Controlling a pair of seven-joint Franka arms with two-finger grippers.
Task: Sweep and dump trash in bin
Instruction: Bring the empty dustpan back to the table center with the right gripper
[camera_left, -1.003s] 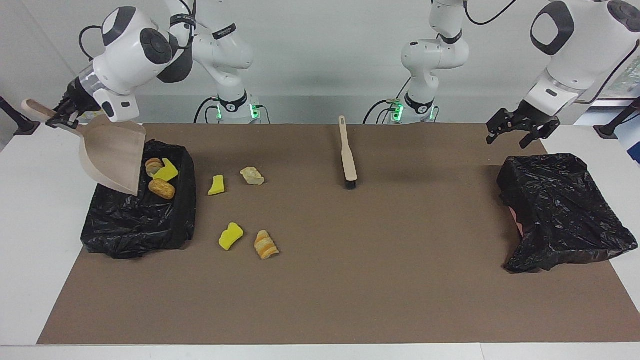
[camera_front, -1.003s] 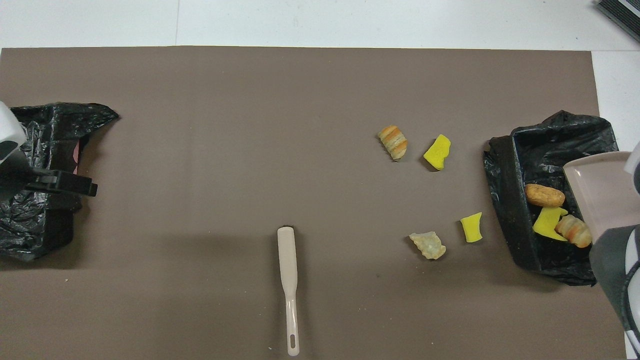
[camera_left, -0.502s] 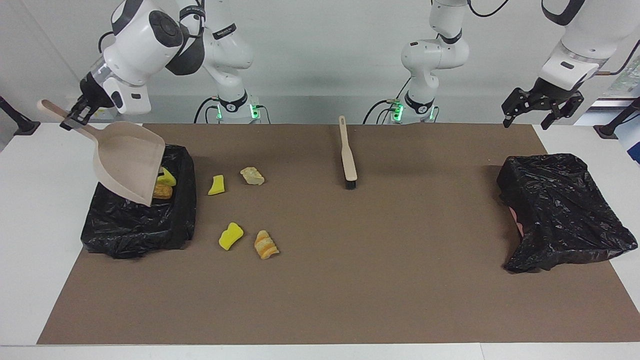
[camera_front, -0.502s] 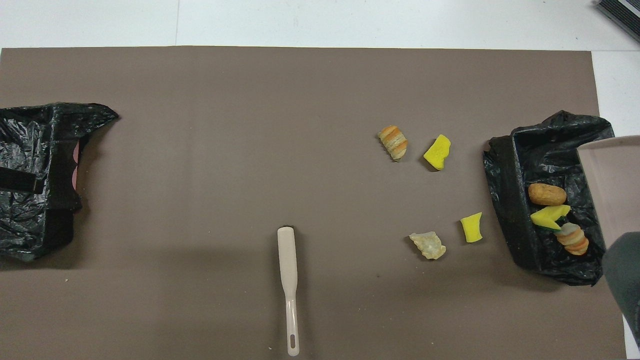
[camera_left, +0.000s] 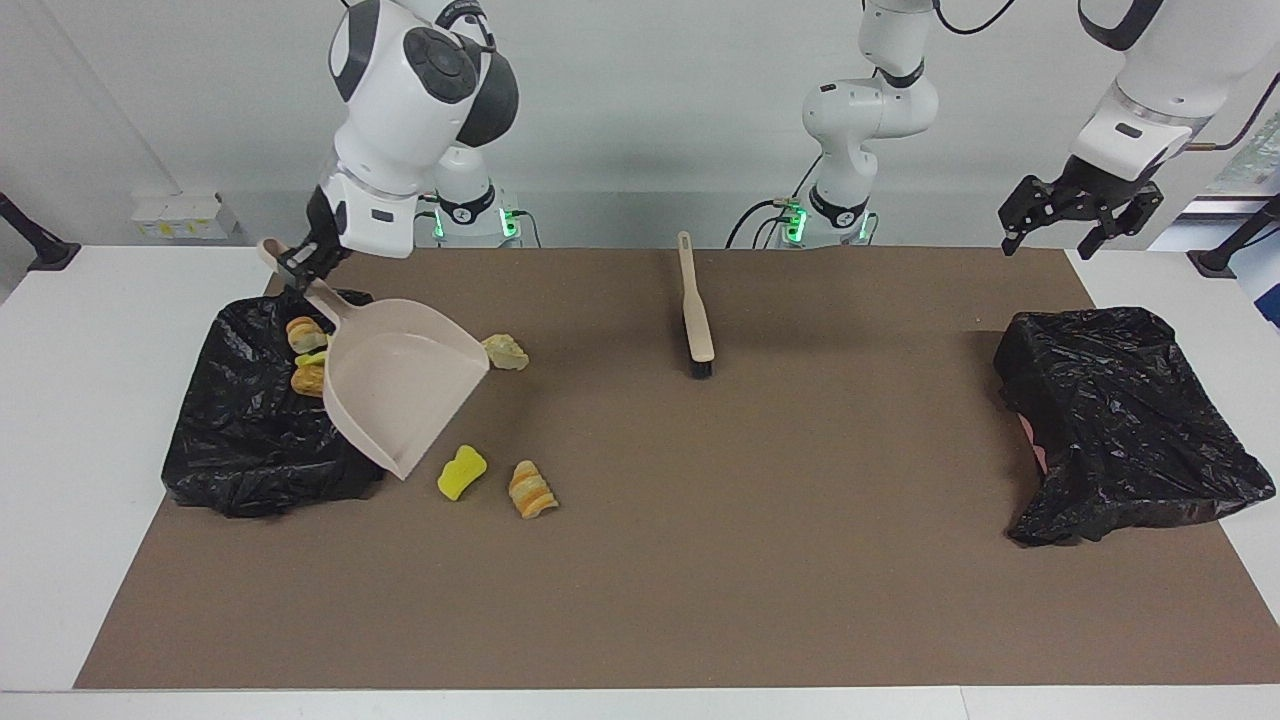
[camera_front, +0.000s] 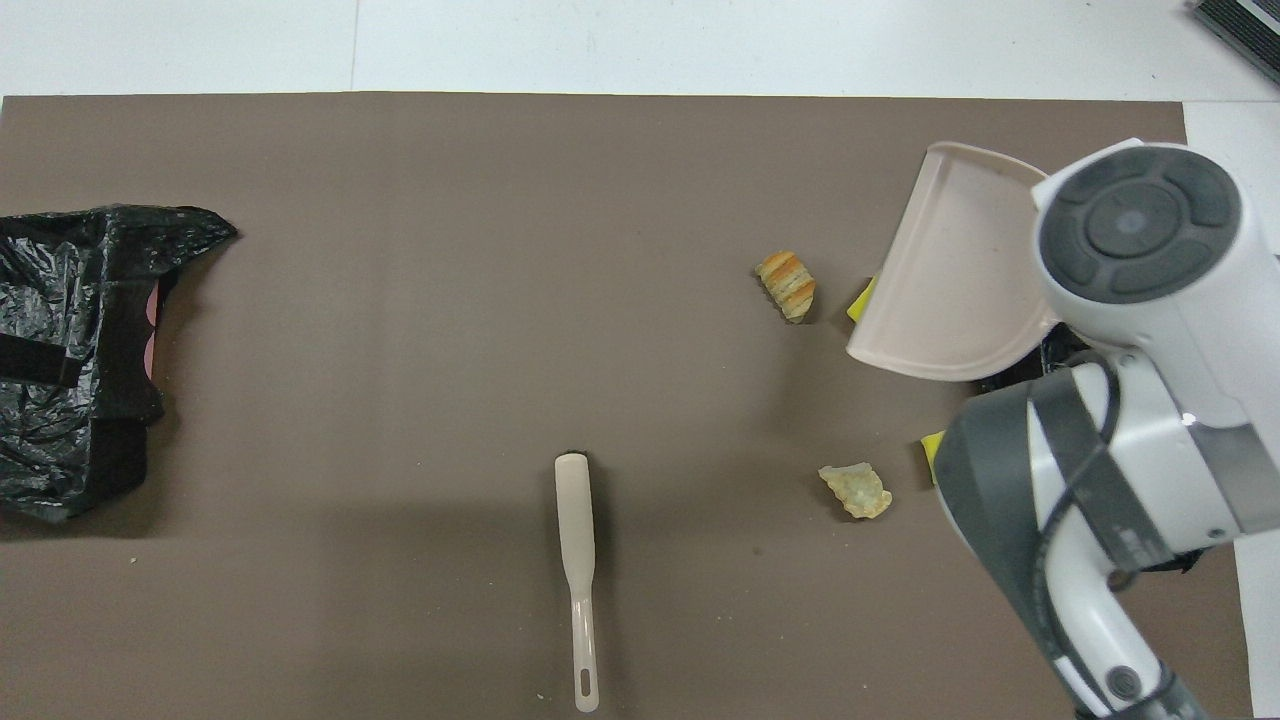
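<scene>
Jaws of the right gripper pinch the thin handle of a smooth beige plastic dustpan, held tilted in the air over the edge of a bin lined with crinkled black plastic at the right arm's end of the brown matte surface. Three pieces of trash, yellow spongy and tan bready lumps, lie in that bin. On the surface beside it lie a yellow sponge chunk, a striped pastry lump and a pale flaky piece. A slim beige brush with dark bristles lies nearer the robots, mid-surface. Left gripper hangs with jaws spread above a second black-bagged bin.
</scene>
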